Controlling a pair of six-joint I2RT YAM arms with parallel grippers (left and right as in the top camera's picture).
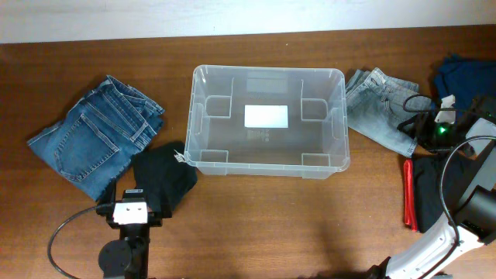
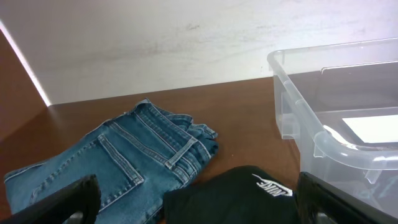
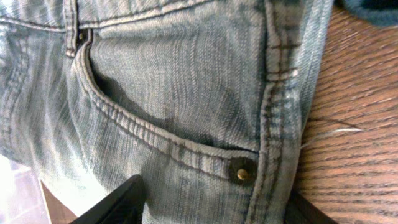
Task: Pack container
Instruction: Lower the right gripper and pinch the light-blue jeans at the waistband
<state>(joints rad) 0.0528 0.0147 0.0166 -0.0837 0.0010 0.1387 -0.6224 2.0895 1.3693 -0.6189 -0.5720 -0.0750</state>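
Observation:
The container (image 1: 267, 71) is a clear plastic bin standing empty at the table's middle, with a white label (image 1: 266, 116) on its base. Its near corner (image 2: 323, 140) shows at the right of the left wrist view. My left gripper (image 1: 143, 198) (image 2: 196, 199) is open, its fingers wide apart over a folded black garment (image 1: 167, 174) (image 2: 236, 199) with a white logo. My right gripper (image 1: 415, 128) (image 3: 208, 205) is down on folded light-wash jeans (image 1: 380, 97) (image 3: 186, 81) to the right of the bin. Its fingers stand apart on either side of the denim by the pocket rivet.
Folded dark blue jeans (image 1: 97, 136) (image 2: 124, 162) lie left of the bin, partly under the black garment. A navy garment (image 1: 465, 77) sits at the far right. A black garment with a red stripe (image 1: 408, 194) lies at the right front. A pale wall backs the table.

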